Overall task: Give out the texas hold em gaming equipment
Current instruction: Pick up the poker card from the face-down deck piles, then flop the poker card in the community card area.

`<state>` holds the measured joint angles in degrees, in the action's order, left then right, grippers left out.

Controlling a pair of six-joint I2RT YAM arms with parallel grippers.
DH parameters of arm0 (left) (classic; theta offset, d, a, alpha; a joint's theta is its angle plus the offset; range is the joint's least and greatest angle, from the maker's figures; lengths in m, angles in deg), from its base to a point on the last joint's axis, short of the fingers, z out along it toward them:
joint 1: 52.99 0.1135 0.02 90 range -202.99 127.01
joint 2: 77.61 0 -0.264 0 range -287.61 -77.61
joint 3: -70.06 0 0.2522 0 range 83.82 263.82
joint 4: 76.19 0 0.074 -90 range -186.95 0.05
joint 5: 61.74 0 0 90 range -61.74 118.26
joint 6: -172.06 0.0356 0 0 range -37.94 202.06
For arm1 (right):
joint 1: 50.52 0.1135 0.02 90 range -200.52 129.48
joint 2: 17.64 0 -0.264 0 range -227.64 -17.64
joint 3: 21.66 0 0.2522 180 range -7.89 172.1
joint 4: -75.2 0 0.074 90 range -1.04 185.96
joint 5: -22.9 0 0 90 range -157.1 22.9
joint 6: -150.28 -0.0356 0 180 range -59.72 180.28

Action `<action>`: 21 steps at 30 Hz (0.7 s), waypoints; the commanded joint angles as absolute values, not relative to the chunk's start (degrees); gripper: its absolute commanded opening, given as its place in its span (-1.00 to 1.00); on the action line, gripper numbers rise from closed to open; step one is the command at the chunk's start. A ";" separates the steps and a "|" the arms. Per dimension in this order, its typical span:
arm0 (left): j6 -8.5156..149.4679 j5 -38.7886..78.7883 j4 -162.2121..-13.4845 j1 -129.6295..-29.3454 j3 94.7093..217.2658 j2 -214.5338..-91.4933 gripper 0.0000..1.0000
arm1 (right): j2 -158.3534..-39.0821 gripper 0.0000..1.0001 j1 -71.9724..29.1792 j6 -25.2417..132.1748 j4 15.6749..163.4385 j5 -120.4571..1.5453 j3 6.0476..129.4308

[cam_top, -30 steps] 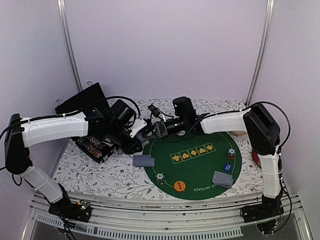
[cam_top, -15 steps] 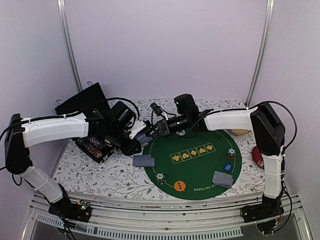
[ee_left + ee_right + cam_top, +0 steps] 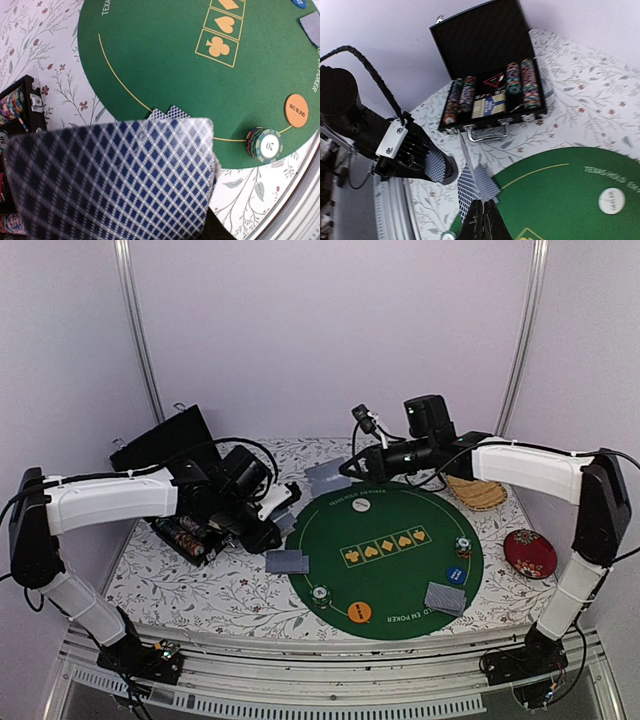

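My left gripper [image 3: 277, 527] is shut on a deck of blue-backed cards [image 3: 115, 180] at the green mat's left edge. The deck hides its fingers in the left wrist view. My right gripper [image 3: 348, 471] is shut on one card [image 3: 326, 478] above the mat's far left rim. That card shows edge-on in the right wrist view [image 3: 470, 160], above the closed fingertips [image 3: 483, 207]. Card pairs lie at the mat's left [image 3: 288, 561] and front right [image 3: 446, 597]. Chip stacks [image 3: 320, 595] [image 3: 462, 547] and orange [image 3: 360, 612], blue [image 3: 455, 575] and white [image 3: 361, 505] discs sit on the mat.
An open black chip case [image 3: 185, 530] lies at the left behind my left arm; it also shows in the right wrist view [image 3: 490, 95]. A tan woven mat [image 3: 475, 492] lies at the back right. A red round cushion [image 3: 530, 552] sits at the right edge.
My right gripper has drawn away from the deck in my left gripper, moving right and towards the back with one card held. My left arm has barely moved.
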<state>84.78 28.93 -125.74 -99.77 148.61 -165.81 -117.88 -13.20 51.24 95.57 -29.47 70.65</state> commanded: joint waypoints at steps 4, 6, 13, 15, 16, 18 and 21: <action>83.11 29.94 -124.86 -97.89 147.29 -164.85 -0.22 | -112.41 -0.96 -12.84 79.83 102.08 -53.04 64.67; 82.50 29.72 -124.84 -97.30 147.00 -164.35 -0.22 | -113.95 -0.96 -12.23 85.13 99.98 -56.84 63.77; 81.09 29.75 -124.57 -95.88 145.27 -162.47 -0.22 | -123.03 -0.96 -3.29 104.44 83.73 -71.92 62.87; 80.94 30.01 -124.66 -95.72 144.56 -161.53 -0.22 | -125.89 -0.96 -0.53 109.11 81.05 -76.15 62.91; 80.86 30.23 -124.63 -95.57 144.27 -161.01 -0.22 | -127.01 -0.96 0.15 112.13 80.52 -77.26 62.51; 80.80 30.21 -124.38 -95.29 143.52 -159.96 -0.22 | -128.80 -0.96 1.24 115.42 79.50 -78.80 60.09; 81.04 29.64 -123.82 -94.92 142.44 -158.90 -0.21 | -130.02 -0.96 3.48 119.03 79.67 -80.91 55.17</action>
